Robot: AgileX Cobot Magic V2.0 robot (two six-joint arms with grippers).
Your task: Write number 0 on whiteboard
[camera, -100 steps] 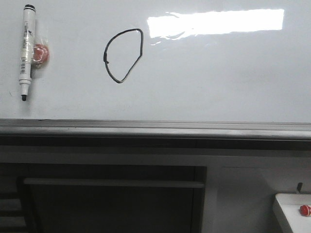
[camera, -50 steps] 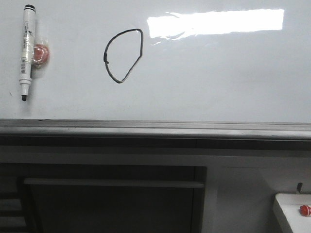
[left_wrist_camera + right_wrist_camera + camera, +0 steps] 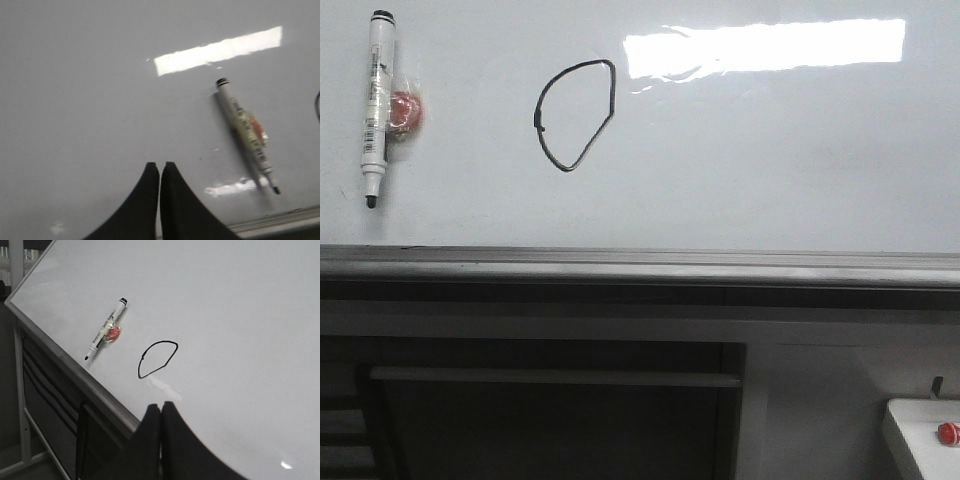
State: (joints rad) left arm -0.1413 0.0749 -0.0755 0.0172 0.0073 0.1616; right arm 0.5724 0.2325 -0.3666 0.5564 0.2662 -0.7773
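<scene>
The number 0 (image 3: pixel 574 114) is closed on the whiteboard (image 3: pixel 770 160), and both the left gripper (image 3: pixel 159 170) and right gripper (image 3: pixel 160 412) are clenched empty. If you retouch it, take the marker (image 3: pixel 374 105), left of the loop, mid-barrel: it looks light, stiff and slick.

The whiteboard (image 3: pixel 770 150) is a smooth, glossy white panel, shiny enough to mirror a bright rectangular light. Its lower rail (image 3: pixel 640 267) looks like brushed grey metal with a dull sheen. The number 0 (image 3: pixel 574 113) is a thin, matt black ink line. The marker (image 3: pixel 375 105) has a smooth white plastic barrel with a printed label and black ends. Both the left gripper (image 3: pixel 159 172) and the right gripper (image 3: pixel 160 412) have matt black fingers.
</scene>
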